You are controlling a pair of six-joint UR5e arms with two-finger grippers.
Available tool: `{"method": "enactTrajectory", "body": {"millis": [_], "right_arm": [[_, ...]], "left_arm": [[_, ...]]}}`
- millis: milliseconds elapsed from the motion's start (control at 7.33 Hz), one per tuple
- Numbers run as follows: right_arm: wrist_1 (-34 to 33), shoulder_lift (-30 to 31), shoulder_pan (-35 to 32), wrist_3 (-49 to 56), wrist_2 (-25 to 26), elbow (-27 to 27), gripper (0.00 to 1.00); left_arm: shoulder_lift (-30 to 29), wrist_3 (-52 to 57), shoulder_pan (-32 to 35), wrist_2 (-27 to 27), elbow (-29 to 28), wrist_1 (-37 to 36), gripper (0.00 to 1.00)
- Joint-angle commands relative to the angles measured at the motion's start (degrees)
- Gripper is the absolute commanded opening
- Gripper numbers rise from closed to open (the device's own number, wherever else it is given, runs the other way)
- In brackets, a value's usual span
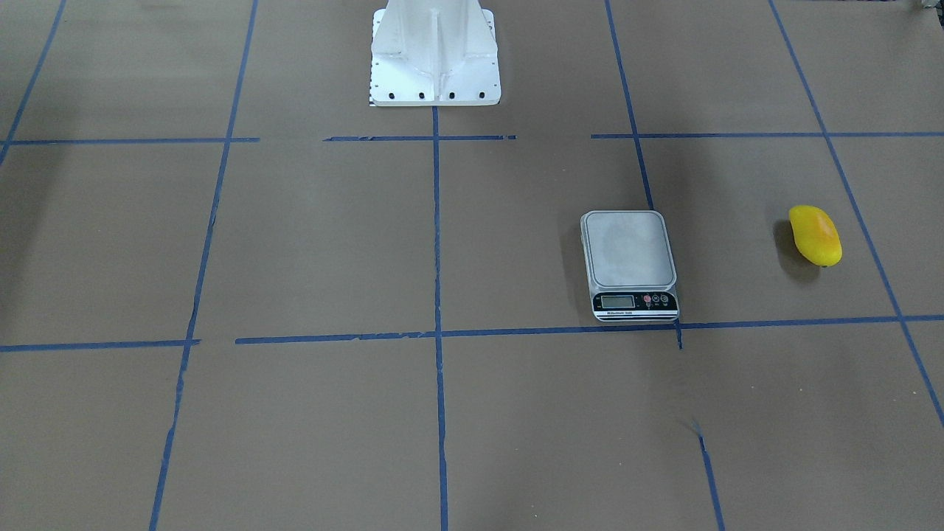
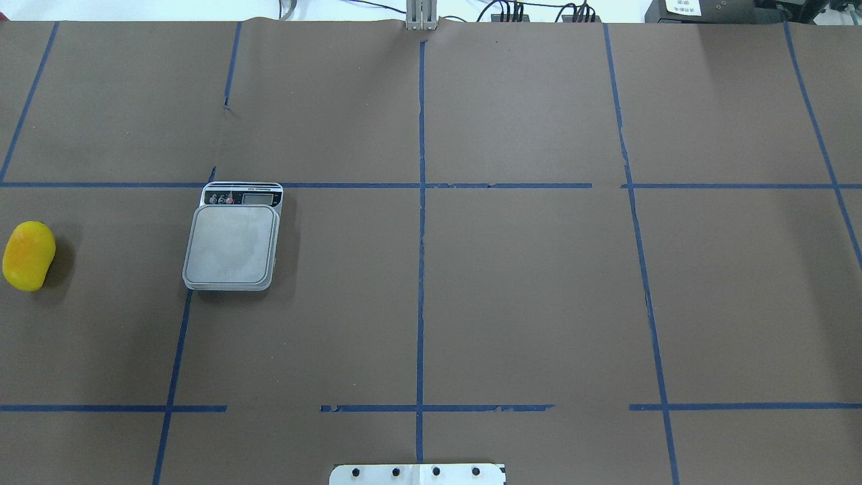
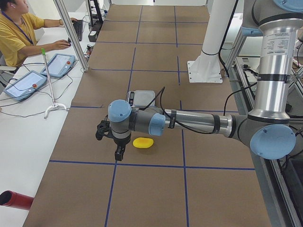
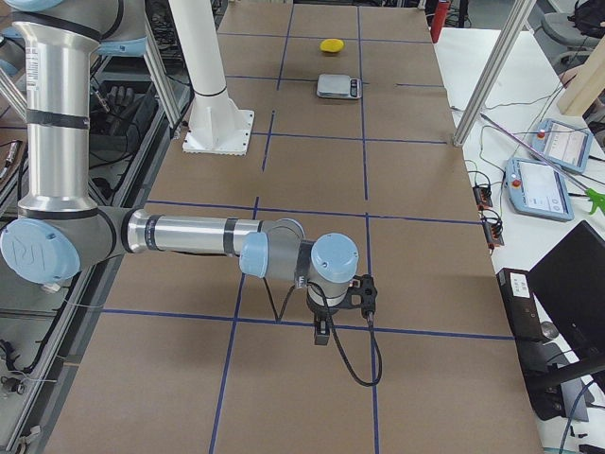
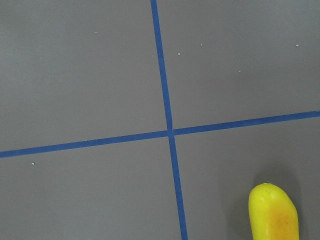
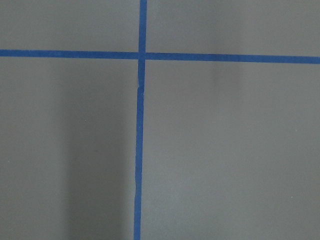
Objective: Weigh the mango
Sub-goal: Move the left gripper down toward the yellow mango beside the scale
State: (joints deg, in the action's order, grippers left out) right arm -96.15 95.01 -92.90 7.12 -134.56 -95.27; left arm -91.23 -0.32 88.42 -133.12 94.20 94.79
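On my left side of the brown-paper table (image 1: 295,236) with its blue tape grid (image 2: 421,269), the small oblong bright-yellow mango (image 2: 28,256) lies flat on the paper, orange blush on top. It is well apart from the grey flat-topped digital kitchen scale (image 2: 231,244), out toward the table's end. The scale sits flat, and its black display strip touches a tape line on the side away from my base.

My left gripper (image 3: 118,155) hangs above the paper just beside the mango in the left side view, fingers pointing down. I only see it from that side, so I cannot tell how wide it stands. My left wrist camera shows one end of the mango in its lower right corner, near a tape crossing.

My right gripper (image 4: 321,331) hangs high over a tape line at the other end, well apart from mango and scale. It too shows only from the side, so I cannot tell its width. The right wrist camera shows paper and a tape crossing.
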Motion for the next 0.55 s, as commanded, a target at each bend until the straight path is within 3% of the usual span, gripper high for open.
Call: {"method": "enactTrajectory", "body": {"millis": [0, 409], "right_arm": [[0.0, 0.0, 0.0, 0.0, 0.0, 0.0, 1.0], [0.0, 0.0, 0.0, 0.0, 0.0, 0.0, 1.0]], "left_arm": [[0.3, 0.1, 0.0, -0.3, 1.1, 0.2, 1.0], [0.2, -0.9, 0.0, -0.2, 0.6, 0.0, 1.0]]}}
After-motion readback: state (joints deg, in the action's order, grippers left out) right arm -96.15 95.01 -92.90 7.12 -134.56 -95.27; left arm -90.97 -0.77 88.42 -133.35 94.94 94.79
